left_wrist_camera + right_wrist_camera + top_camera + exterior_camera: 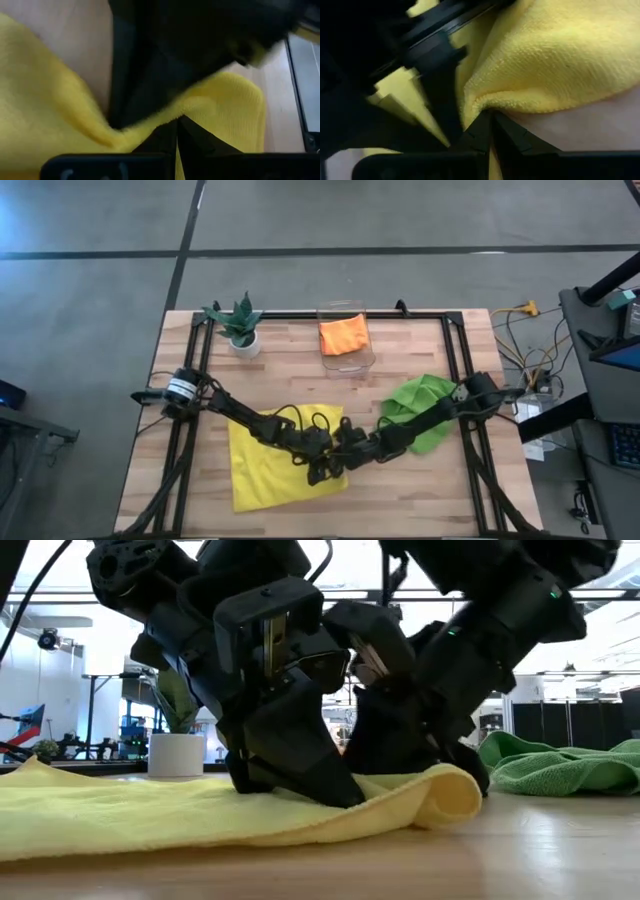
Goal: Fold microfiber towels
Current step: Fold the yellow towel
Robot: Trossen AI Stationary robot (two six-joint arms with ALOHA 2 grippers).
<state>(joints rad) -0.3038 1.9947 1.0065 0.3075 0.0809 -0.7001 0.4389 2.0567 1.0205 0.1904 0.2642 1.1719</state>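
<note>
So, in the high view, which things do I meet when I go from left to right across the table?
Potted plant → yellow towel → clear bin holding the orange towel → green towel. The two grippers meet at the yellow towel's right edge, so I leave them out.

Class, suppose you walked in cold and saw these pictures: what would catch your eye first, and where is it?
Two dark arms meet low over the yellow towel at the table's front middle, the left end effector and right end effector both shut on its right edge. Next, a crumpled green towel lies to the right, and an orange towel sits in the clear bin at the back.
</note>
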